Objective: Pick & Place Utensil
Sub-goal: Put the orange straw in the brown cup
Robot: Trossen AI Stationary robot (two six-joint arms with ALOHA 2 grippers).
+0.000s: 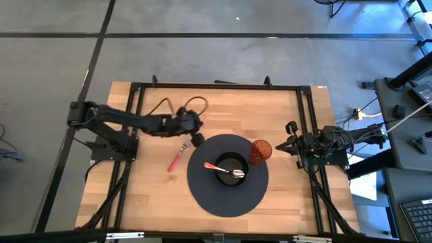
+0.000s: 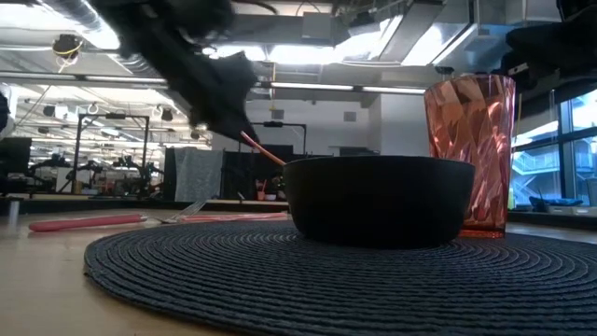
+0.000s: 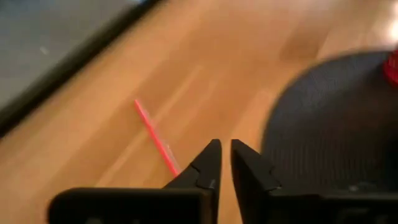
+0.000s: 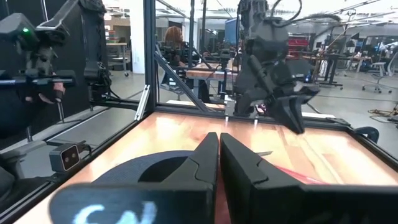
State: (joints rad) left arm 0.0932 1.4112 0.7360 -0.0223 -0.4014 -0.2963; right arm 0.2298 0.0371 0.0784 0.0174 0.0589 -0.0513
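just below the left gripper (image 1: 196, 140) lies the red-handled fork (image 1: 177, 158).

A pale wooden bench (image 1: 148, 196) carries a round dark woven placemat (image 1: 209, 196) near its middle. A red-handled utensil (image 1: 177, 159) lies flat on the wood just beside the mat's left edge.

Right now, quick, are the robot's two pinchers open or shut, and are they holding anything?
Left end effector: fingers nearly together with a thin gap, holding nothing, above the table beside the mat.
Right end effector: shut, holding nothing, parked at the table's right edge.
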